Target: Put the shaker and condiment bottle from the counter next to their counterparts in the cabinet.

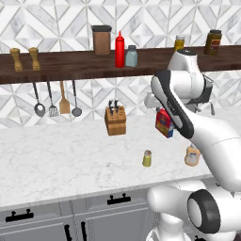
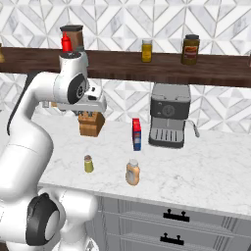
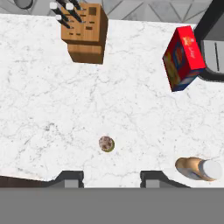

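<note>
Pincer [image 3: 111, 177]: open and empty, high above the desk, looking straight down.
Shaker [image 1: 147, 158]: upright on the desk [image 1: 66, 155], near its front edge, right below the pincer in the hand view.
Condiment bottle [image 2: 132, 172]: upright on the desk, to the right of the shaker, well apart.
Cabinet [image 1: 70, 65]: carries the red squeeze bottle [image 1: 120, 50] and, just beside it, the pale blue-grey shaker [image 1: 132, 56].
Knife block [image 1: 116, 120]: behind the shaker, near the wall.
</note>
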You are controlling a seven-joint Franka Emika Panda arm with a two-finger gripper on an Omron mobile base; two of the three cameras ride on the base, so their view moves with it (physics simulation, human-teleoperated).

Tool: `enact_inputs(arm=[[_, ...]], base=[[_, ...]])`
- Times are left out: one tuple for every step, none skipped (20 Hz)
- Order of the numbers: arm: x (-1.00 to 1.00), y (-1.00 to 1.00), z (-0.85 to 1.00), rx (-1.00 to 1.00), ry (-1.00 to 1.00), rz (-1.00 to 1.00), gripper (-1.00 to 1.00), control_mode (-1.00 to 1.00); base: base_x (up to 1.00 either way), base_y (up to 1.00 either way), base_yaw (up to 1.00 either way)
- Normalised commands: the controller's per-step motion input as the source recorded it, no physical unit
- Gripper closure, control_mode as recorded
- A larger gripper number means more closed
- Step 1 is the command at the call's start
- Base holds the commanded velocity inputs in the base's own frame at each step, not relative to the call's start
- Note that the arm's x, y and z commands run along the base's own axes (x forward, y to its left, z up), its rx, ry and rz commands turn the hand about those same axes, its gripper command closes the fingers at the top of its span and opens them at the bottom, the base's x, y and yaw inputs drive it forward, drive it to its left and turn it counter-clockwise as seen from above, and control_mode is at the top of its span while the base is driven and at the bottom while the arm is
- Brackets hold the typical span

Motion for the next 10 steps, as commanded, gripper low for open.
enact_inputs(arm=[[0.0, -0.01, 0.0, 0.0, 0.0, 0.0, -1.0, -1.0], [0.0, -0.06, 0.0, 0.0, 0.0, 0.05, -1.0, -1.0], [0.0, -0.21, 0.0, 0.0, 0.0, 0.07, -1.0, -1.0], [0.0, -0.34, -0.02, 0.0, 0.02, 0.09, -1.0, -1.0], [0.0, -0.46, -0.04, 0.0, 0.0, 0.19, -1.0, -1.0], [0.0, -0.61, 0.0, 0.0, -0.05, 0.31, -1.0, -1.0], [0.0, -0.2, 0.0, 0.0, 0.0, 0.33, -1.0, -1.0], [0.0, -0.63, -0.12, 0.0, 0.0, 0.47, -1.0, -1.0], [-0.26, -0.51, -0.16, 0.0, -0.05, 0.37, -1.0, -1.0], [-0.28, -0.55, -0.14, 0.0, -0.11, 0.33, -1.0, -1.0]], base=[[0.0, 0.0, 0.0], [0.0, 0.0, 0.0], [0.0, 0.0, 0.0], [0.0, 0.0, 0.0], [0.0, 0.0, 0.0], [0.0, 0.0, 0.0], [0.0, 0.0, 0.0], [0.0, 0.0, 0.0], [0.0, 0.0, 0.0], [0.0, 0.0, 0.0]])
